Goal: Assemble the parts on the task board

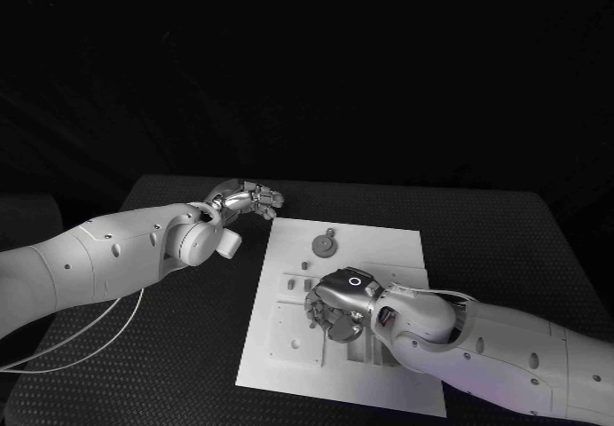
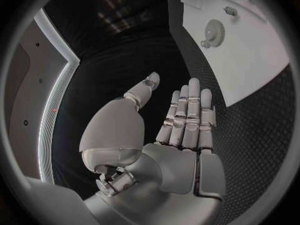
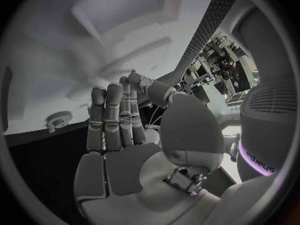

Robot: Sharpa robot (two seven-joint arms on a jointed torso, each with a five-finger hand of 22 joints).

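A black, finely textured table (image 1: 512,231) fills the scene under a dark room, and on it, straight ahead of the robot, lies the white board (image 1: 371,244), a long flat plate that runs away from the robot's body. Its near half is cut with slots and shallow recesses; its far half is mostly bare.

The right hand (image 1: 335,306) hangs over the near middle of the board, palm turned down toward the slotted area. In the right wrist view its fingers (image 3: 115,117) are curled with the thumb tip close to the fingertips, and nothing lies between them, so the hand is empty and partly open. It seems placed there to work on the recesses directly beneath it, but whether it touches the board cannot be told.

The left hand (image 1: 246,197) sits off the board, just beyond its far left corner, over the bare table. Its fingers (image 2: 187,112) are straight and side by side, the thumb spread away, holding nothing. Judging by that, it is waiting clear of the work so the right hand has the board to itself.

One small thing is the gear (image 1: 327,241), a toothed round part lying flat on the far half of the board, beyond the right hand's fingertips and to the side of the left hand. A short stub or pin sits close against it. It looks grey here, thin, with fine teeth round the rim, so it should need a careful pinch at the edge.
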